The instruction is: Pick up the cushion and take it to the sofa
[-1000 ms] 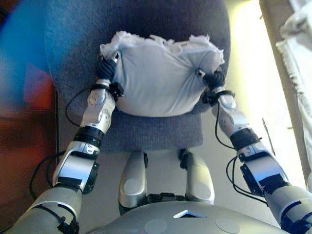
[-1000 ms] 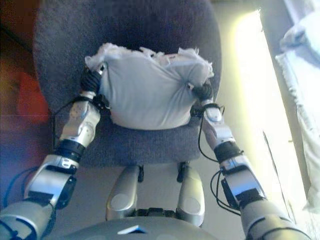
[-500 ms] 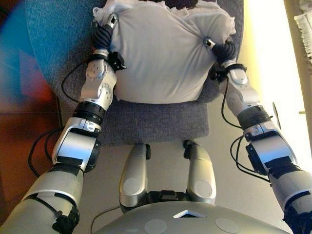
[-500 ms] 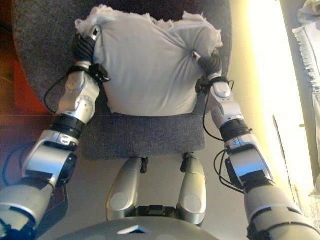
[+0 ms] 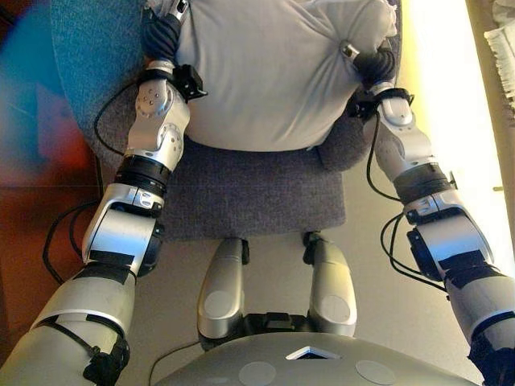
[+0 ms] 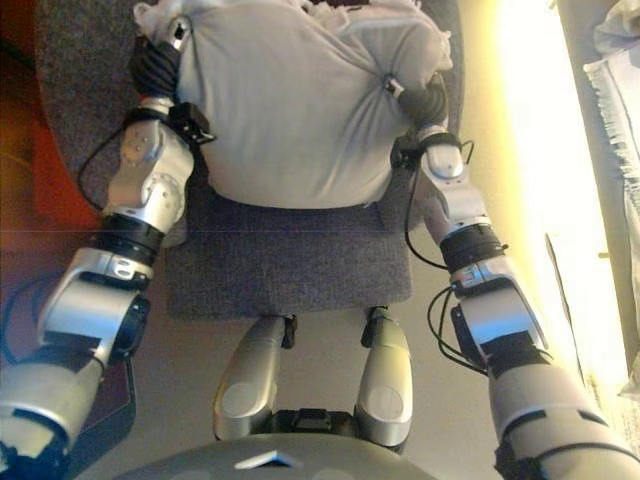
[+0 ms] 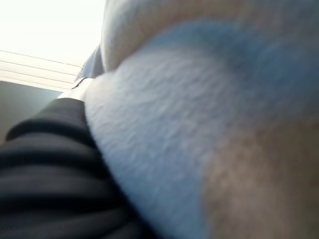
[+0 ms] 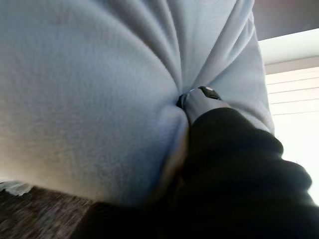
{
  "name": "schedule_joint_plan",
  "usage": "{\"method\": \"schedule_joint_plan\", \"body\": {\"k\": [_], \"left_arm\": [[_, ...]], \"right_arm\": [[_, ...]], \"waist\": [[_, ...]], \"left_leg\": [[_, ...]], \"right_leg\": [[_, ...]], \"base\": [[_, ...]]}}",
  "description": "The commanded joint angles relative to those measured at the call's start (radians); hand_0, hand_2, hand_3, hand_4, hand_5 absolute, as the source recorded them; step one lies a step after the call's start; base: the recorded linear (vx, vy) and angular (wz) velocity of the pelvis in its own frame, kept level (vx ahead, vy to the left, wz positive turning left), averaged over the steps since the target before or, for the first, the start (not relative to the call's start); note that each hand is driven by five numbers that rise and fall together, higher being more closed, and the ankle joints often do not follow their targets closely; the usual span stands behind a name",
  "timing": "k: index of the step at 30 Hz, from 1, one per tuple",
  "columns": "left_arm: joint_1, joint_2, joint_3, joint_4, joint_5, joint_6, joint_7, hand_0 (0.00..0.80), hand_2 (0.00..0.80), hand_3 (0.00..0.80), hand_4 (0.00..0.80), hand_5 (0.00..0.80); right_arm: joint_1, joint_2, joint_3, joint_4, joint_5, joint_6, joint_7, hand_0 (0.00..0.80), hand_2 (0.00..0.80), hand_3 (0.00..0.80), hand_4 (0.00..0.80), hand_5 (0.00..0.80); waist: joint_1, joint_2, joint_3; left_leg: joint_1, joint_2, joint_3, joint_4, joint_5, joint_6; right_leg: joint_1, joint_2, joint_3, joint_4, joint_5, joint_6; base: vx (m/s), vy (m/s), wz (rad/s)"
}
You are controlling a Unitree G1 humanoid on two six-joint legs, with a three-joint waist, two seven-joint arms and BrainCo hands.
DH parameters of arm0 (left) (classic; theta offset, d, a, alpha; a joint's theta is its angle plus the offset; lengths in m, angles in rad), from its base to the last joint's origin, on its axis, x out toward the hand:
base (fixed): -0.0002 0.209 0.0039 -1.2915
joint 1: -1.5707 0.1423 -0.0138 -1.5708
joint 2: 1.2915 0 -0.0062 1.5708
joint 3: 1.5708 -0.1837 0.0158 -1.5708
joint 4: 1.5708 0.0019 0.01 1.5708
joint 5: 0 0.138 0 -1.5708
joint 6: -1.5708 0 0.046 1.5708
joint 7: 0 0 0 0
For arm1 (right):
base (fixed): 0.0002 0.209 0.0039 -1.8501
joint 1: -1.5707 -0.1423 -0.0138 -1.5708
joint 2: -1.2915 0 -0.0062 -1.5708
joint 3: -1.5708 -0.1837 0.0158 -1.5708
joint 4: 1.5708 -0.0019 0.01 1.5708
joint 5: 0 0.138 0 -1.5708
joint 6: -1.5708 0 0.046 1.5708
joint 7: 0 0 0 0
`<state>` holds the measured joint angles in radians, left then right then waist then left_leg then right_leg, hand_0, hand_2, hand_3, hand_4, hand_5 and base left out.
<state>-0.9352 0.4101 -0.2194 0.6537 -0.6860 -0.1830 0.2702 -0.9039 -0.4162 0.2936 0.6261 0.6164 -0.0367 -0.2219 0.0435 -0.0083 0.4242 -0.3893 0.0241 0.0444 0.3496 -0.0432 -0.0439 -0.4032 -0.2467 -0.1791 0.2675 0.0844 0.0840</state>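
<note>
A plump pale grey cushion (image 5: 265, 72) with a frayed white edge hangs above the seat of a grey chair (image 5: 241, 193), held between my two hands. My left hand (image 5: 161, 36) grips its left side, the thumb lying over the cloth near the top. My right hand (image 5: 372, 64) grips the right side, one finger dug in so that creases fan out from it. In the right wrist view that finger (image 8: 199, 99) sinks into the cushion (image 8: 89, 89). The left wrist view shows the dark cover (image 7: 45, 174) against the cushion (image 7: 199, 124).
The chair's curved grey back (image 5: 88, 72) rises behind and to the left of the cushion. Reddish-brown flooring (image 5: 32, 209) lies to the left. On the right runs a bright pale strip of floor (image 5: 451, 96), with a white fringed cloth (image 5: 503, 56) at the far right edge.
Both hands have raised the cushion off the chair seat, and it now looks larger and sits higher in the eye views. The view has also shifted a little.
</note>
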Motion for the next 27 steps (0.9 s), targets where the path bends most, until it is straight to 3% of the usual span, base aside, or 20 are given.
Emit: {"method": "schedule_joint_plan", "body": {"k": [1,12,16,17,18,19,27], "left_arm": [[-0.081,-0.065,-0.045,-0.104,0.037,-0.053,-0.03,0.8,0.8,0.8,0.8,0.8],[-0.234,-0.037,-0.143,0.139,-0.053,-0.005,0.032,0.8,0.8,0.8,0.8,0.8],[-0.251,-0.031,-0.146,0.213,-0.068,0.036,0.03,0.8,0.8,0.8,0.8,0.8],[-0.258,-0.028,-0.148,0.227,-0.08,0.039,0.028,0.709,0.709,0.709,0.709,0.709],[-0.263,-0.025,-0.15,0.235,-0.095,0.04,0.027,0.424,0.424,0.424,0.424,0.424],[-0.269,-0.015,-0.149,0.242,-0.1,0.049,0.033,0.0,0.0,0.0,0.0,0.0],[-0.31,0.047,-0.159,0.32,-0.088,0.065,0.065,0.0,0.0,0.0,0.0,0.0]], "right_arm": [[-0.12,0.045,0.025,-0.151,-0.035,-0.088,0.02,0.8,0.8,0.8,0.8,0.8],[-0.288,0.034,0.134,0.217,0.034,-0.05,0.051,0.8,0.8,0.8,0.8,0.8],[-0.316,0.043,0.14,0.313,0.037,0.002,0.094,0.772,0.772,0.772,0.772,0.772],[-0.325,0.043,0.145,0.333,0.034,0.014,0.108,0.471,0.471,0.471,0.471,0.471],[-0.332,0.043,0.149,0.347,0.021,0.017,0.112,0.088,0.088,0.088,0.088,0.088],[-0.34,0.034,0.161,0.355,0.014,0.016,0.108,0.0,0.0,0.0,0.0,0.0],[-0.376,-0.012,0.155,0.431,0.038,0.037,0.077,0.0,0.0,0.0,0.0,0.0]], "waist": [[0.009,0.001,-0.101],[0.008,0.01,-0.093],[0.007,0.015,-0.094],[0.006,0.016,-0.092],[0.006,0.016,-0.091],[0.006,0.018,-0.087],[-0.002,0.021,-0.074]], "left_leg": [[0.039,-0.006,-0.016,0.062,-0.107,-0.027],[0.031,-0.002,-0.01,0.078,-0.109,-0.04],[0.03,-0.001,-0.007,0.088,-0.109,-0.042],[0.026,-0.001,-0.007,0.09,-0.109,-0.043],[0.024,-0.001,-0.006,0.092,-0.108,-0.043],[0.021,0.0,-0.005,0.092,-0.106,-0.043],[0.006,0.003,0.005,0.108,-0.102,-0.044]], "right_leg": [[0.131,-0.048,0.008,0.04,-0.147,0.052],[0.114,-0.054,0.007,0.062,-0.149,0.051],[0.105,-0.056,0.013,0.077,-0.151,0.049],[0.1,-0.056,0.015,0.081,-0.151,0.049],[0.095,-0.057,0.017,0.085,-0.15,0.049],[0.089,-0.058,0.018,0.088,-0.148,0.049],[0.052,-0.058,0.035,0.124,-0.147,0.051]], "base": [[0.109,-0.013,0.07],[-0.006,-0.002,0.03],[0.036,0.028,0.04],[0.002,0.02,0.05],[-0.01,0.021,0.04],[0.0,0.0,0.0],[-0.01,0.018,0.02]]}}
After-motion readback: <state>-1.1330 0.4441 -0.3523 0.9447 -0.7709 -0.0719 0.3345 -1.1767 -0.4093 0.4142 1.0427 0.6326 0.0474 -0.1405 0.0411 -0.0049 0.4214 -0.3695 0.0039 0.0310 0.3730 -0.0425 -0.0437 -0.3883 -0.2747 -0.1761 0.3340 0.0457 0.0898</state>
